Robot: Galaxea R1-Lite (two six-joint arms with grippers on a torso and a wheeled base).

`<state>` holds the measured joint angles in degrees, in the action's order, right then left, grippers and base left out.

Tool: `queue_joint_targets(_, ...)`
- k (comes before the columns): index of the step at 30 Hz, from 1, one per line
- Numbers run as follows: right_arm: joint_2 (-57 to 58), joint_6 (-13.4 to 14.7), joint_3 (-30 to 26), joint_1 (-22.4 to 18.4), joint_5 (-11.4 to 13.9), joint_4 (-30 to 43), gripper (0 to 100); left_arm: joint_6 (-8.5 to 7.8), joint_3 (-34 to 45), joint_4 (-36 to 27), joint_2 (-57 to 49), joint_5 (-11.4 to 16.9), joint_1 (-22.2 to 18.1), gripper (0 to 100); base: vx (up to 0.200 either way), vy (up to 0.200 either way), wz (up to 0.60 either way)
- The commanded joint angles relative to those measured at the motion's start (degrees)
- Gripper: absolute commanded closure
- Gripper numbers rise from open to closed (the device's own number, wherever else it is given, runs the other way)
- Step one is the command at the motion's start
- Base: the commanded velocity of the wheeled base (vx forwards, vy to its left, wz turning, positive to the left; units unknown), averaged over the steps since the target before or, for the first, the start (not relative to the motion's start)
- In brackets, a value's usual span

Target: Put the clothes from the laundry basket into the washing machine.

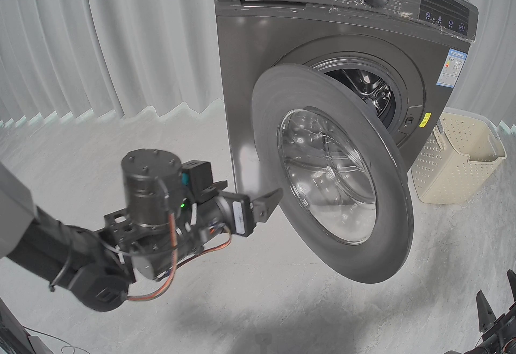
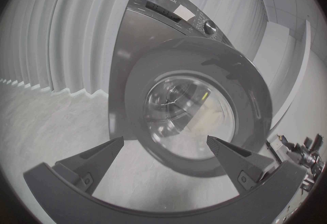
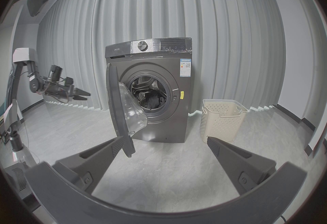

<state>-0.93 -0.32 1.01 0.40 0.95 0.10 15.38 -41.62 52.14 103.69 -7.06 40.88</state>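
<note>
The grey washing machine (image 1: pixel 322 22) stands with its round door (image 1: pixel 333 177) swung wide open. Dark clothes (image 3: pixel 152 100) lie inside the drum. A cream laundry basket (image 1: pixel 462 156) sits on the floor beside the machine, on its right; no clothes show above its rim. My left gripper (image 1: pixel 269 203) is open and empty, just left of the door's outer edge and close to it. In the left wrist view, the left gripper (image 2: pixel 165 139) faces the door's glass (image 2: pixel 190 115). My right gripper (image 3: pixel 165 139) is open and empty, low and well back from the machine.
Pale curtains (image 1: pixel 107 22) hang behind the machine and along the left. The floor (image 1: pixel 269 290) is bare grey tile in front of the machine. The open door juts out into the space between my arms.
</note>
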Motion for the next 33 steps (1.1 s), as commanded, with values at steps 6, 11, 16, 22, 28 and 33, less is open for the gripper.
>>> queue_joint_targets(6, 0.9, 0.0, -1.0, 0.0, 0.0, 0.0, 0, -7.65, 26.2, 1.6, -29.2, 0.0, -0.7, 0, 0.0, 0.0, 0.0)
queue_joint_targets(11, 0.9, 0.0, -1.0, 0.0, 0.0, 0.0, 0, -9.32, 32.0, 1.2, -39.2, 0.2, -4.8, 0, 0.0, 0.0, 0.0)
queue_joint_targets(16, 0.9, 0.0, -1.0, 0.0, 0.0, 0.0, 0, -9.76, 37.8, 0.1, -49.9, 0.3, -9.1, 0, 0.0, 0.0, 0.0)
queue_joint_targets(22, 0.9, 0.0, -1.0, 0.0, 0.0, 0.0, 0, -13.01, 40.7, -5.4, -63.4, 1.2, -17.4, 0, 0.0, 0.0, 0.0)
queue_joint_targets(28, 0.9, 0.0, -1.0, -0.1, 0.0, 0.0, 0, -13.28, 41.6, -14.2, -72.7, 1.4, -23.9, 0, 0.0, 0.0, 0.0)
queue_joint_targets(33, 0.9, 0.0, -1.0, 0.0, 0.1, 0.0, 0, -13.36, 41.6, -20.0, -78.4, 2.1, -28.6, 0, 0.0, 0.0, 0.0)
